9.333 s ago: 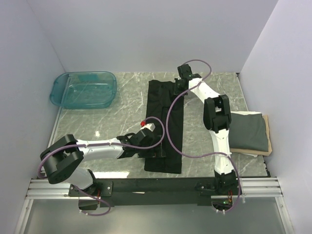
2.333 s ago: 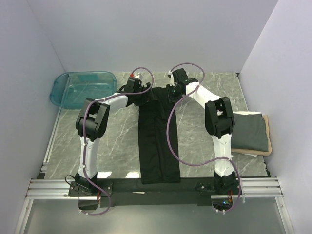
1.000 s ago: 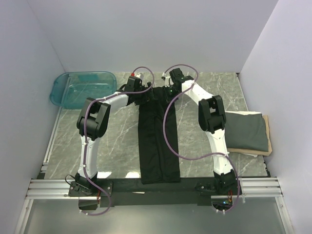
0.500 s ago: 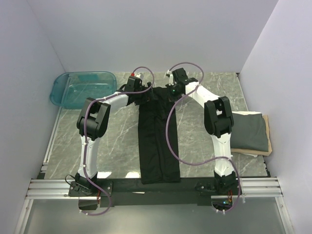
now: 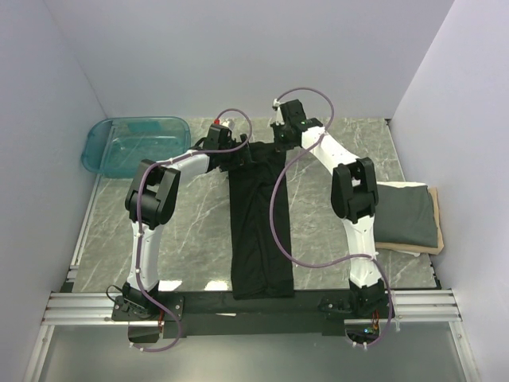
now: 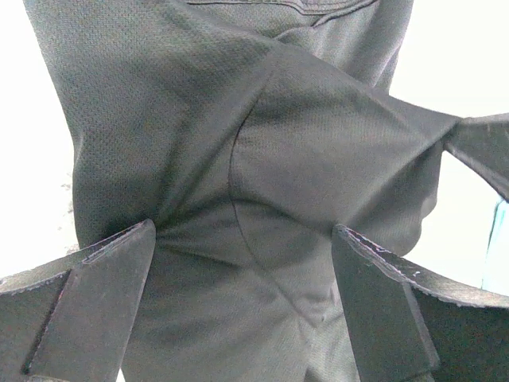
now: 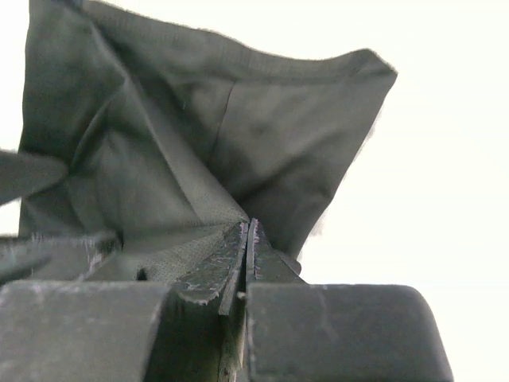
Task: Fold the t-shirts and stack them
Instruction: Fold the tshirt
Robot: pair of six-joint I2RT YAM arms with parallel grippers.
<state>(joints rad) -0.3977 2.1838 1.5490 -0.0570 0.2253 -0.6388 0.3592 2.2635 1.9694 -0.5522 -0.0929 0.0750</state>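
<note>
On the table [image 5: 183, 231], the long shirt [image 5: 258, 231] lies down the middle, running from the near edge, between the two arm bases, to the far side. The tub [image 5: 184, 147] sits at the far left corner, well apart from it. At the right edge lies the board [image 5: 437, 219], and the other shirt [image 5: 406, 215] rests folded on top of it. The left gripper [image 5: 237, 157] is at the long shirt's far left corner, its fingers [image 6: 87, 294] spread either side of the cloth. The right gripper [image 5: 280, 137] is at the far right corner, pinching a fold of it.
</note>
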